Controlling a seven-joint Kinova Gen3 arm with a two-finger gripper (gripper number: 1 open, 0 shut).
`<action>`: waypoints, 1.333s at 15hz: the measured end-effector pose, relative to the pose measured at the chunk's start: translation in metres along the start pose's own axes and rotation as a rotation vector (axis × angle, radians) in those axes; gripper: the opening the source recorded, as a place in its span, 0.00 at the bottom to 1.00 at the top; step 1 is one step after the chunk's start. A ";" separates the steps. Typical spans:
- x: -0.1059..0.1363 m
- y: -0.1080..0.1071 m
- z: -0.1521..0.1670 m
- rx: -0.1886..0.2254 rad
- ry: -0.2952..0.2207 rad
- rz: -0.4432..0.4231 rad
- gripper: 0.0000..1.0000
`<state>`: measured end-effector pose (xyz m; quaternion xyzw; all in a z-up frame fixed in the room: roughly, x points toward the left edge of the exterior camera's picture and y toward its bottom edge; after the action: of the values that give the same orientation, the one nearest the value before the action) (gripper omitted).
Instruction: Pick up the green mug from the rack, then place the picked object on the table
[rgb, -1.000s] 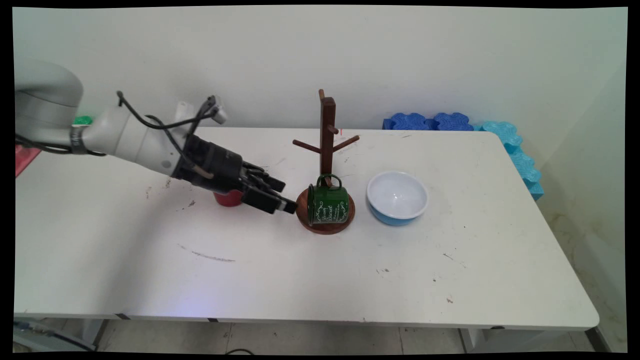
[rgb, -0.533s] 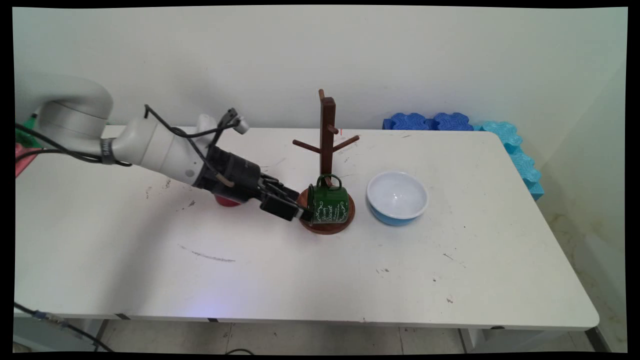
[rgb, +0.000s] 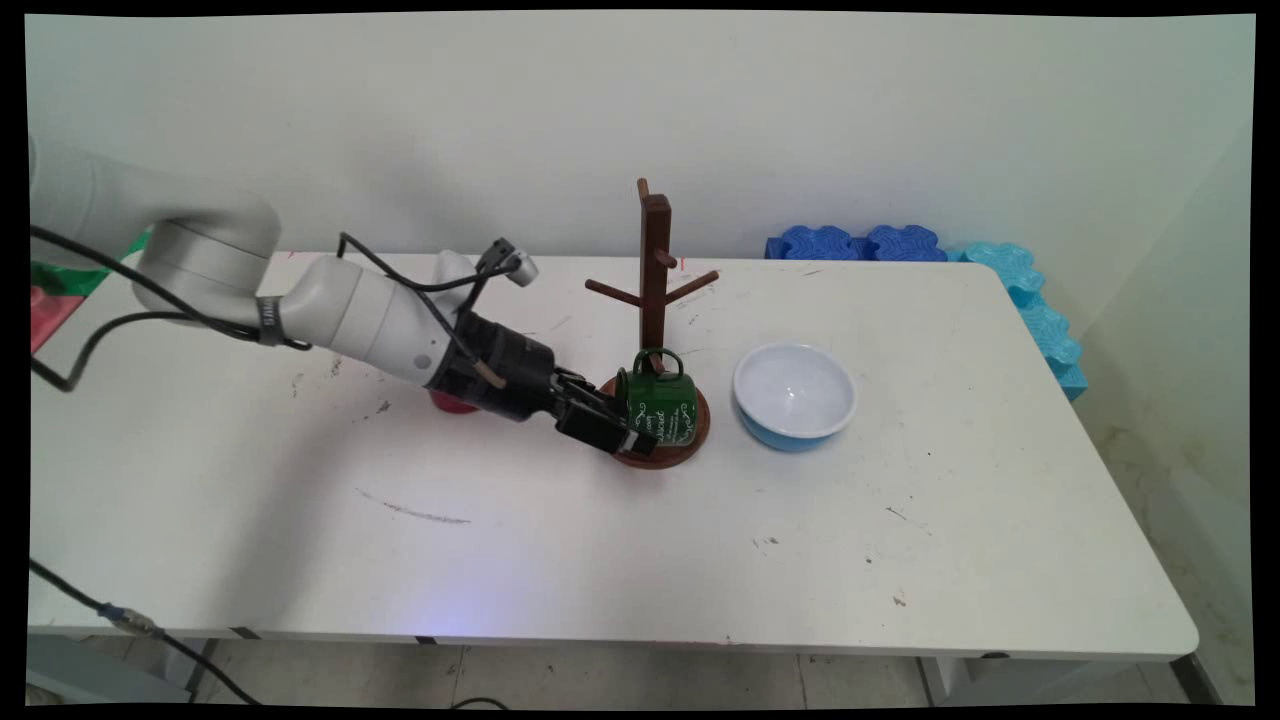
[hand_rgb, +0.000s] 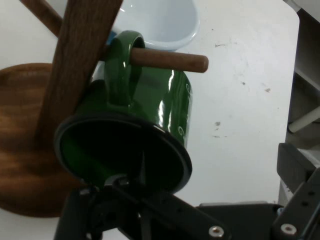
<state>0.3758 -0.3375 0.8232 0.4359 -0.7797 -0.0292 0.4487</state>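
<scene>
The white surface (rgb: 600, 560) carries a wooden mug tree (rgb: 655, 300). On its base lies a green mug (rgb: 662, 408), handle hooked over a low peg, mouth facing the gripper (rgb: 632, 440). The gripper has one finger at the mug's rim, spread, not yet closed. Beyond the tree sits a blue bowl (rgb: 795, 395); behind the arm, a red cup (rgb: 452, 402).

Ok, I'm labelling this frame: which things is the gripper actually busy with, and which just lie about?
At the gripper: gripper, green mug, wooden mug tree holding it.
Lying about: blue bowl, red object behind the arm, blue foam blocks.
</scene>
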 end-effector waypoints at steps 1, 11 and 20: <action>0.000 -0.001 0.003 -0.002 0.000 -0.003 1.00; 0.003 -0.006 0.030 -0.020 -0.002 -0.030 1.00; 0.007 -0.009 0.037 -0.020 0.012 -0.043 0.00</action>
<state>0.3534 -0.3608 0.8022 0.4483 -0.7671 -0.0438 0.4568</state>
